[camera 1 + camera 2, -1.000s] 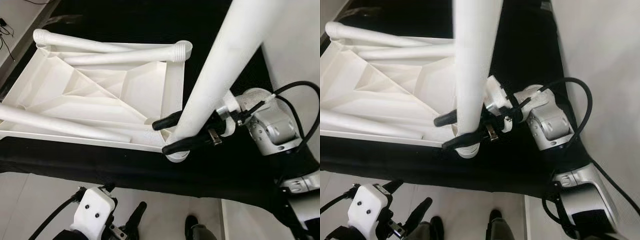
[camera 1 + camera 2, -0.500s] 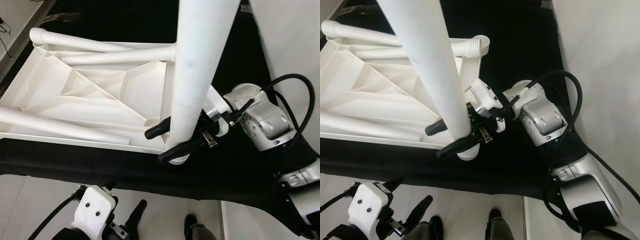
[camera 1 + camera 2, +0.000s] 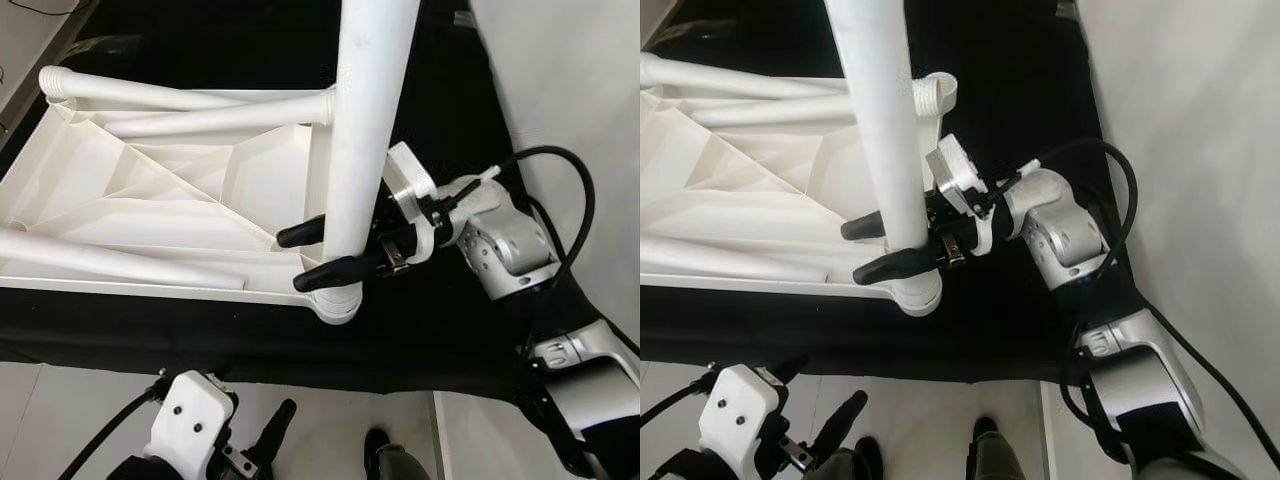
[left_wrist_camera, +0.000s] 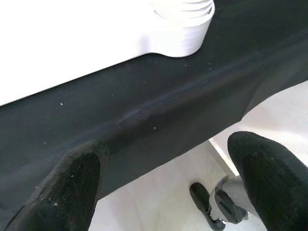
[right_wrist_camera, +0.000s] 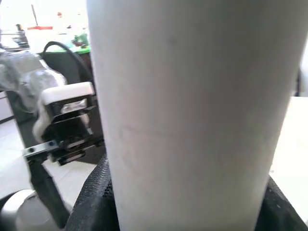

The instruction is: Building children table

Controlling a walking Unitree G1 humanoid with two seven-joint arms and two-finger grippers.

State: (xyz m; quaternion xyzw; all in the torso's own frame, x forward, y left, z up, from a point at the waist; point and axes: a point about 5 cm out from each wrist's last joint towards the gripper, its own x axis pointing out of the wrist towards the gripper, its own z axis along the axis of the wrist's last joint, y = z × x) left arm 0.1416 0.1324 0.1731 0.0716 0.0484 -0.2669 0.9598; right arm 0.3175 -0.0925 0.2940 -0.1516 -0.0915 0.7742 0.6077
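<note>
Right gripper [image 3: 335, 250] clasps the upright table leg [image 3: 365, 130], long axis vertical.

A white plastic tabletop [image 3: 150, 190] is laid upside down, its ribbed underside shown. Three white legs [image 3: 160, 95] are seen lying across it. A fourth white leg [image 3: 365, 120] is held nearly upright in the round socket [image 3: 335, 300] at the near right corner.
</note>
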